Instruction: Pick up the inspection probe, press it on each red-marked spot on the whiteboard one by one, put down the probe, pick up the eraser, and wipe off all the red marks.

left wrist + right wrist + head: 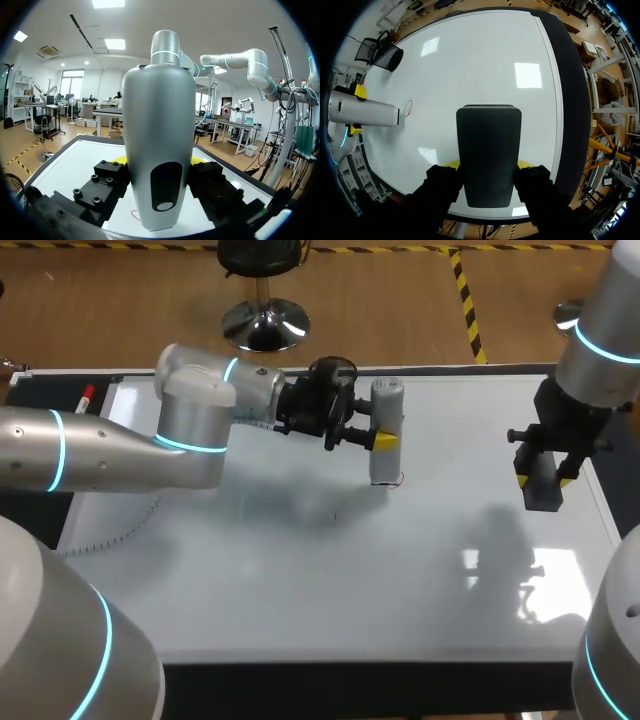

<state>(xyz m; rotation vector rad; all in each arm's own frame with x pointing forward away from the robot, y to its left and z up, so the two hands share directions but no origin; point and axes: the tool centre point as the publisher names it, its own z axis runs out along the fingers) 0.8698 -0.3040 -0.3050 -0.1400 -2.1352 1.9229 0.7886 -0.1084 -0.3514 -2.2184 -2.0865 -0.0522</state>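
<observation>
Now upright at the glossy whiteboard (300, 580): probe (386, 430) in the left gripper (372, 439), eraser (541, 483) in the right gripper (545, 478).
Smooth grey probe, bottle-shaped with a rounded shoulder, pinched from both sides between yellow-tipped fingers, blunt lower end just beside a thin red ring (398, 480) on the board; contact impossible to tell. Dark matte eraser, a round-cornered block, clamped between the right fingers near the board's right edge, well apart from the probe.
</observation>
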